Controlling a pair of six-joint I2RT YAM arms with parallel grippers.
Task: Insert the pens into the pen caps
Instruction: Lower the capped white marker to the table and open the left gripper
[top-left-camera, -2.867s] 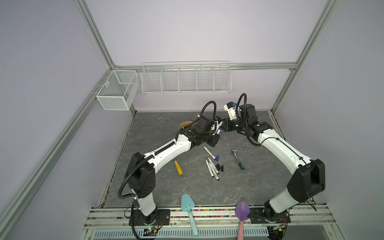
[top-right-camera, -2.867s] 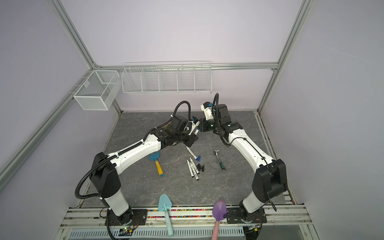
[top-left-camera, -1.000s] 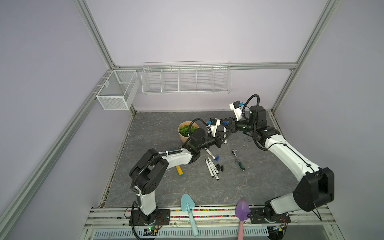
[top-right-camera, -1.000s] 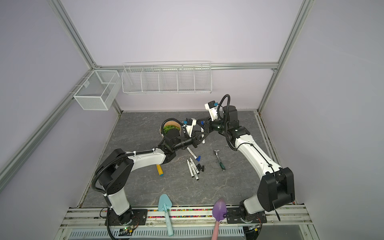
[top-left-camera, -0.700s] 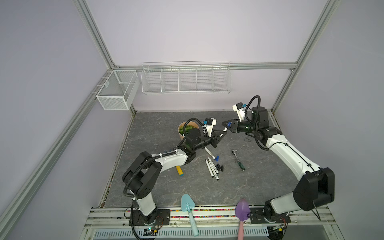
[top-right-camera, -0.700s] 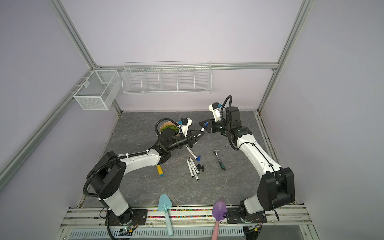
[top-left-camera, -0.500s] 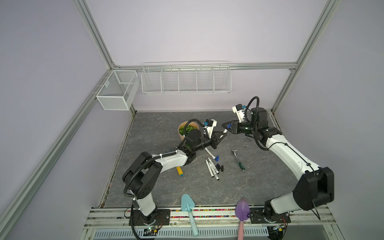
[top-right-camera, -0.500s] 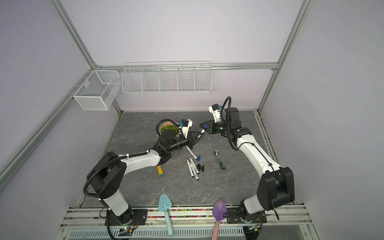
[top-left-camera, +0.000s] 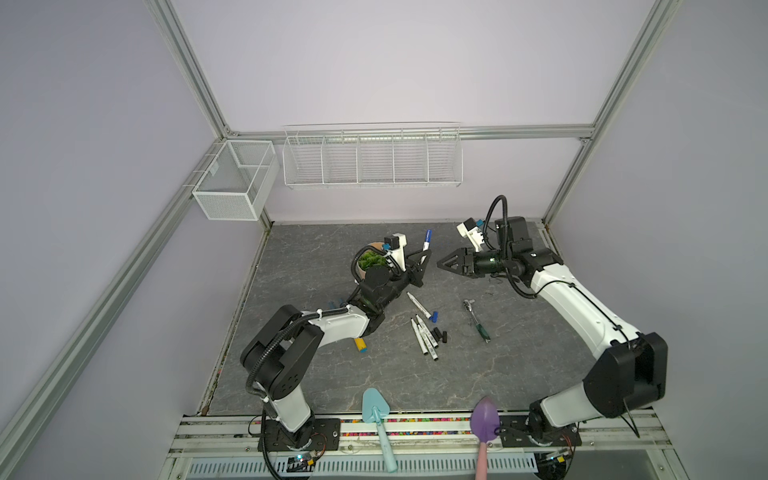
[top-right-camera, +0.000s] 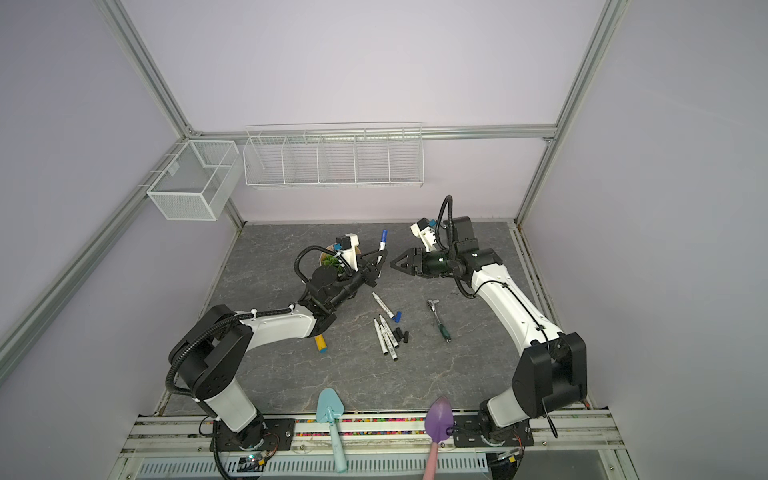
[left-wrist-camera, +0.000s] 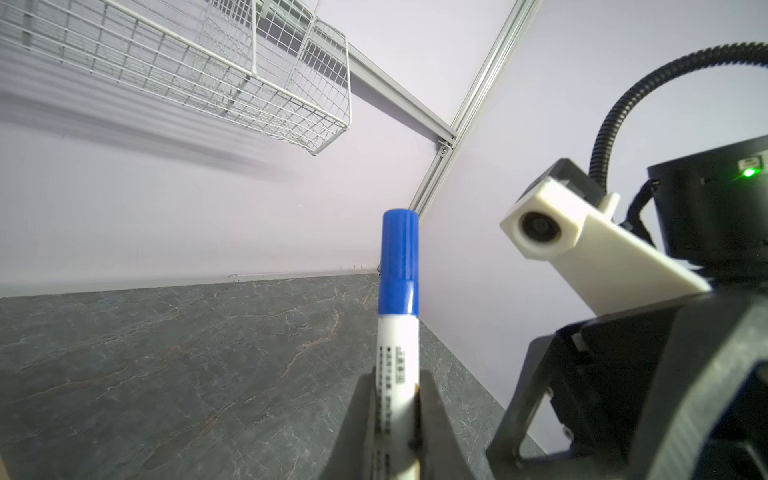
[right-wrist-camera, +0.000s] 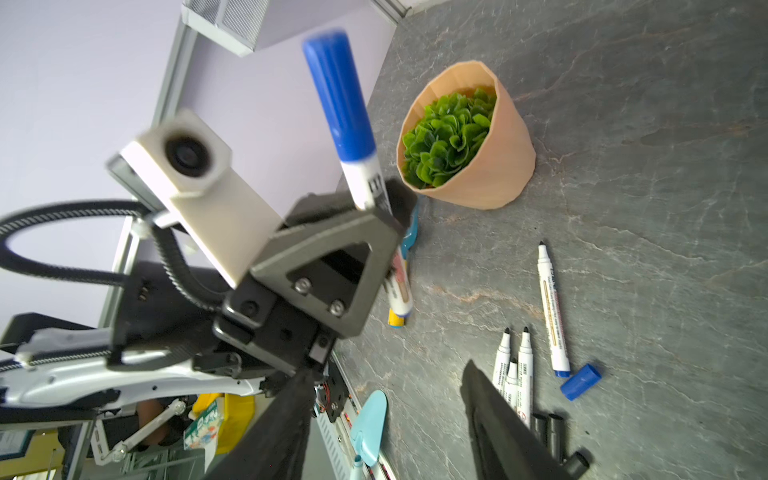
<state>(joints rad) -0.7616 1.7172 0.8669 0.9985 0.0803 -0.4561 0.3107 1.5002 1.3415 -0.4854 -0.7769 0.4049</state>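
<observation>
Left gripper (top-left-camera: 419, 266) clamps a capped pen (left-wrist-camera: 397, 361), this pairing seemingly done; my right gripper (top-left-camera: 451, 262) gapes empty. Next: lay it at the worktop (top-left-camera: 519, 361) centre, fetch another.

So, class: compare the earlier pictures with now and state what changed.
The right gripper opened, let go of the blue cap and drew back rightward. The cap now sits on the pen in the left gripper, still shut. The loose pens stayed put.

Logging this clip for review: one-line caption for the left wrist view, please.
Left gripper shut on a white pen, blue cap fitted, wire basket behind.
</observation>
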